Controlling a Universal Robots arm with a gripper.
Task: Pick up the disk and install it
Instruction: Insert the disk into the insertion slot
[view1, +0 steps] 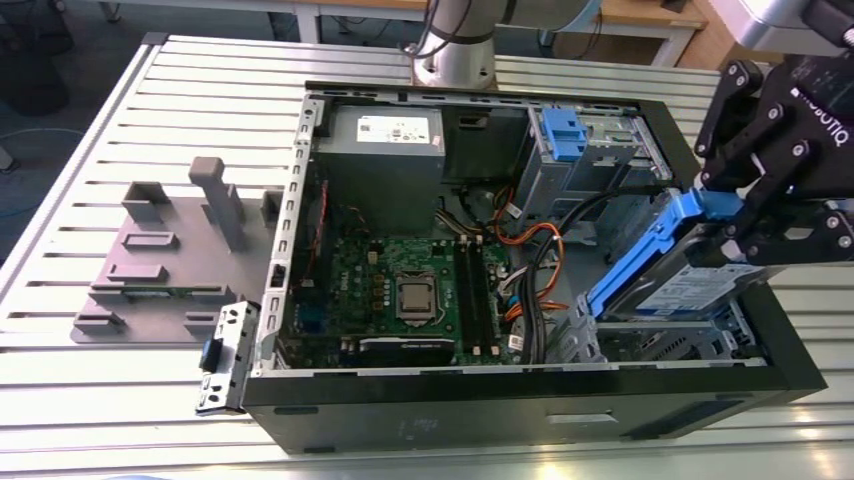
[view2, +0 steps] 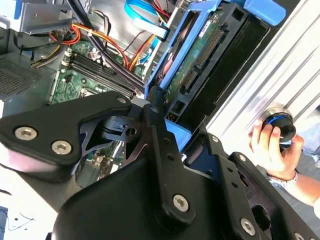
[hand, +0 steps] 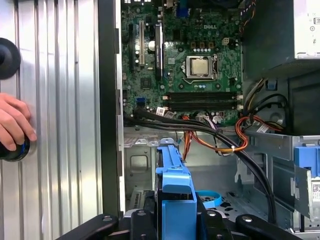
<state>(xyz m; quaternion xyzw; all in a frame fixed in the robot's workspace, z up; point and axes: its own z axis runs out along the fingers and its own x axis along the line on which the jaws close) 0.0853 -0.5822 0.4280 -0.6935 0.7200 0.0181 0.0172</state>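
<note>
The gripper (view1: 731, 212) clamps the disk (view1: 687, 290) by its blue rail (view1: 634, 262), tilted over the computer case (view1: 467, 415), apparently to enter edge-first.

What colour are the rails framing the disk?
Blue. The rails around the disk show best in the exterior view.

I see the flat rectangular silver-grey metal disk (view1: 683, 288) framed by bright blue plastic rails (view1: 638, 262), its label white with blue. The matte black pincer (view1: 721, 212) shows silver screw heads. The open metal computer case (view1: 534, 420) is black outside and grey within, around a green circuit board (view1: 400, 290) speckled with dark chips. Orange, red and yellow cables (hand: 212, 146) lie across it. The ribbed aluminium tabletop (view1: 174, 90) runs in pale silver stripes.
</note>
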